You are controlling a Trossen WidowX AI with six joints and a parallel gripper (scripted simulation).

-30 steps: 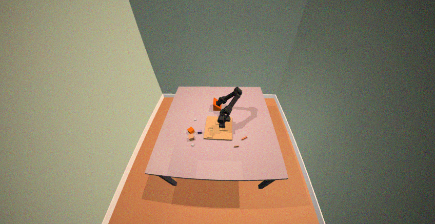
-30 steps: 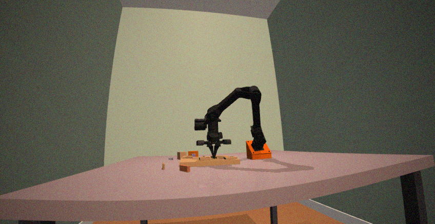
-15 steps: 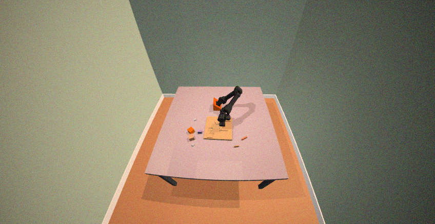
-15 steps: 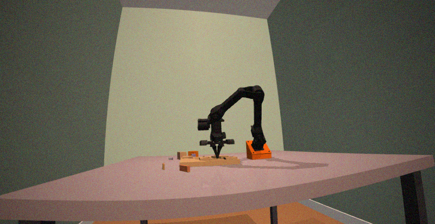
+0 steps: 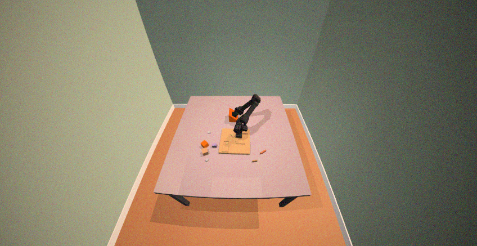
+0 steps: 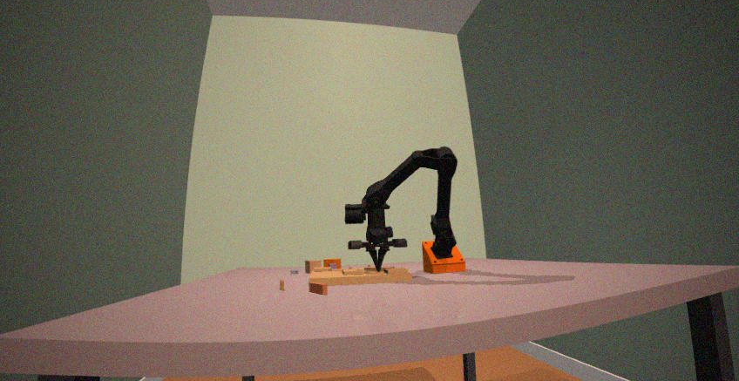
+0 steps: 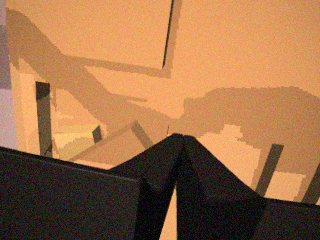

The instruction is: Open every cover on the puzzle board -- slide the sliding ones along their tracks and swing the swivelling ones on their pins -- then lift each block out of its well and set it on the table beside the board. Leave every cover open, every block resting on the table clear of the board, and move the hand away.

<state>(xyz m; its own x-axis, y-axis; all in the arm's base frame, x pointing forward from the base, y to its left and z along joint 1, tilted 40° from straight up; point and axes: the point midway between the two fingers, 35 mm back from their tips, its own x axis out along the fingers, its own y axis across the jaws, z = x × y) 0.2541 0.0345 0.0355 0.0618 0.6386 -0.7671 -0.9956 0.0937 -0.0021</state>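
Observation:
The tan puzzle board (image 5: 246,148) (image 6: 357,279) (image 7: 240,40) lies on the table. My gripper (image 5: 238,136) (image 6: 378,269) (image 7: 182,144) is shut and empty, with its tips down at the board's top, toward the arm's base. In the wrist view a flat cover (image 7: 110,30) lies at the upper left, and an angled tan panel (image 7: 117,142) shows just left of the tips. A small pale yellow piece (image 7: 75,142) stands left of it. The arm and fingers hide part of the board, so I cannot tell how far each cover is open or whether wells hold blocks.
Left of the board lie an orange cube (image 5: 204,143) (image 6: 335,261), a tan cube (image 5: 205,151) (image 6: 312,266), a purple block (image 5: 214,146) and two small pale pieces (image 5: 208,132) (image 5: 206,160). On the other side lie a red-orange bar (image 5: 262,151) (image 6: 317,289) and a small tan-orange piece (image 5: 254,160) (image 6: 281,284).

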